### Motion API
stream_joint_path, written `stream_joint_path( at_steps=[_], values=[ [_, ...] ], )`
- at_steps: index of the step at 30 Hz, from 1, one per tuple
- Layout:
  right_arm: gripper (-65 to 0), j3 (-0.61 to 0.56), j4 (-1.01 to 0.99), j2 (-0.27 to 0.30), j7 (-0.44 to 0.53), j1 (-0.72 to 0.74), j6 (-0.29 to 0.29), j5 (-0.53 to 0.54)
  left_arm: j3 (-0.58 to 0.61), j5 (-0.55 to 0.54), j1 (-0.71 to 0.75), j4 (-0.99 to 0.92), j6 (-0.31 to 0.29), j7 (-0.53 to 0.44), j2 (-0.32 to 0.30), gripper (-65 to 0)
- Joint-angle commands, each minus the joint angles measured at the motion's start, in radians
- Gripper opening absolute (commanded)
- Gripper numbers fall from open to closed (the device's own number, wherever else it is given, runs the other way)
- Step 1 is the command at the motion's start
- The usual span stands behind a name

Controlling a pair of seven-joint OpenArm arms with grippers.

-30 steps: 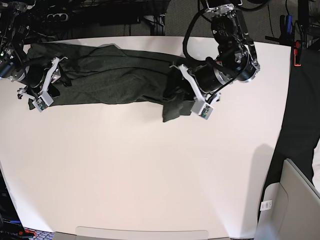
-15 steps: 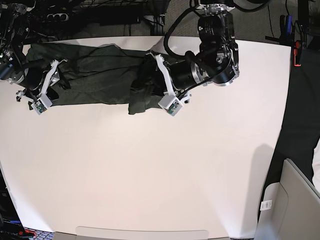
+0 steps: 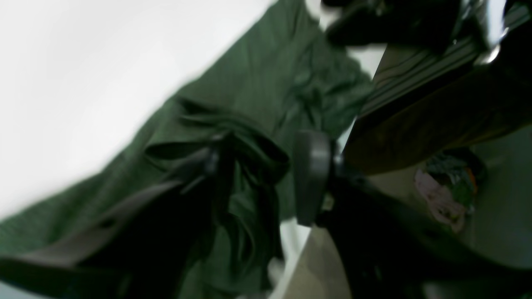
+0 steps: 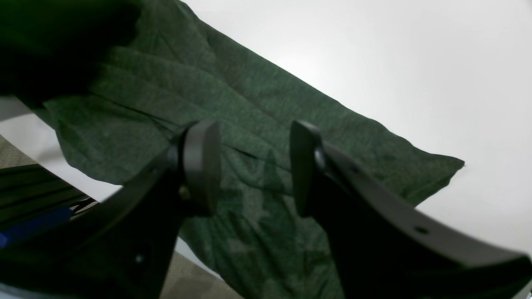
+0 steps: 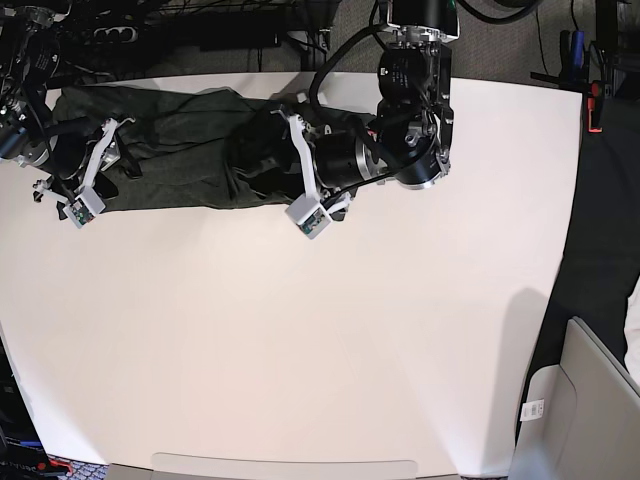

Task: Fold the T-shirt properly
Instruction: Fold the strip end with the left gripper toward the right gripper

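1. T-shirt [image 5: 180, 150]: dark heathered olive-green knit, lay as a long crumpled band across the upper left of the white table [image 5: 330, 330] in the base view, along the table's far edge.
2. T-shirt, right-hand end: bunched into folds at upper centre of the base view, directly at the left gripper [image 5: 300, 165]. In the left wrist view a rumpled wad of the fabric [image 3: 249, 166] sat between the two fingers.
3. Left gripper, jaw state: the fingers stood apart, one dark pad [image 3: 311, 178] clear at frame centre, the other blurred and partly hidden by cloth at lower left. Whether the cloth was still pinched or only draped against the finger could not be told from the blurred view.
4. Left arm [image 5: 410, 110]: black, reached down from the top centre of the base view.
5. Right gripper [image 5: 90, 170]: sat at the far left of the base view over the shirt's left end. In the right wrist view its two pads [image 4: 203, 162] stood well apart with nothing between them, flat green fabric [image 4: 257, 124] visible below the gap; jaws released.
6. Table, lower and right portions: plain white surface.
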Motion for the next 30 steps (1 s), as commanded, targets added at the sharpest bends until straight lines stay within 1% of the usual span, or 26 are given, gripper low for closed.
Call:
stream_joint_path(
  at_steps=[1, 4, 7, 9, 11, 12, 13, 15, 16, 17, 18, 20, 23, 27, 30],
  values=[
    [-37.8, 0.01, 0.013, 0.017, 0.013, 0.01, 0.002, 0.015, -0.002, -0.018, -0.019, 0.014, -0.01, 0.001, 0.007, -38.1],
    [-37.8, 0.01, 0.013, 0.017, 0.013, 0.01, 0.002, 0.015, -0.024, -0.018, -0.034, 0.012, -0.01, 0.004, 0.001, -37.8],
    [-37.8, 0.015, 0.013, 0.017, 0.013, 0.01, 0.002, 0.016, -0.126, -0.018, -0.035, 0.02, -0.01, 0.011, -0.019, -37.8],
    [-37.8, 0.03, 0.013, 0.017, 0.012, 0.008, 0.002, 0.016, -0.211, -0.022, -0.028, 0.032, -0.01, 0.012, -0.066, -37.8],
    [-37.8, 0.038, 0.013, 0.017, 0.012, 0.008, 0.002, 0.016, -0.258, -0.024, -0.025, 0.031, -0.01, 0.012, -0.114, -37.7],
    [-37.8, 0.038, 0.013, 0.017, 0.012, 0.008, 0.002, 0.016, -0.271, -0.024, -0.02, 0.029, -0.01, 0.012, -0.149, -37.6],
    [-37.8, 0.038, 0.013, 0.017, 0.012, 0.008, 0.002, 0.016, -0.278, -0.024, -0.008, 0.029, 0.022, 0.012, -0.174, -37.6],
    [-37.8, 0.038, 0.013, 0.017, 0.012, 0.008, 0.002, 0.016, -0.281, -0.026, 0.015, 0.029, 0.085, 0.012, -0.2, -37.1],
    [-37.8, 0.036, 0.013, 0.017, 0.012, 0.008, 0.002, 0.016, -0.283, -0.026, 0.024, 0.026, 0.117, 0.012, -0.206, -36.1],
    [-37.8, 0.033, 0.013, 0.017, 0.012, 0.01, 0.002, 0.016, -0.283, -0.026, 0.034, 0.02, 0.135, 0.012, -0.208, -34.7],
    [-37.8, 0.032, 0.013, 0.017, 0.012, 0.013, 0.002, 0.016, -0.283, -0.027, 0.046, 0.012, 0.137, 0.012, -0.208, -33.2],
    [-37.8, 0.03, 0.013, 0.017, 0.012, 0.014, 0.002, 0.016, -0.283, -0.027, 0.064, -0.003, 0.124, 0.012, -0.203, -30.6],
    [-37.8, 0.032, 0.013, 0.017, 0.012, 0.014, 0.002, 0.016, -0.277, -0.029, 0.077, -0.049, 0.109, 0.011, -0.202, -28.6],
    [-37.8, 0.036, 0.013, 0.017, 0.012, 0.01, 0.002, 0.016, -0.283, -0.082, 0.074, -0.163, 0.109, 0.0, -0.203, -25.0],
    [-37.8, 0.036, 0.013, 0.021, 0.01, 0.008, 0.002, 0.016, -0.281, -0.092, 0.058, -0.21, 0.108, -0.029, -0.203, -24.5]
  ],
)
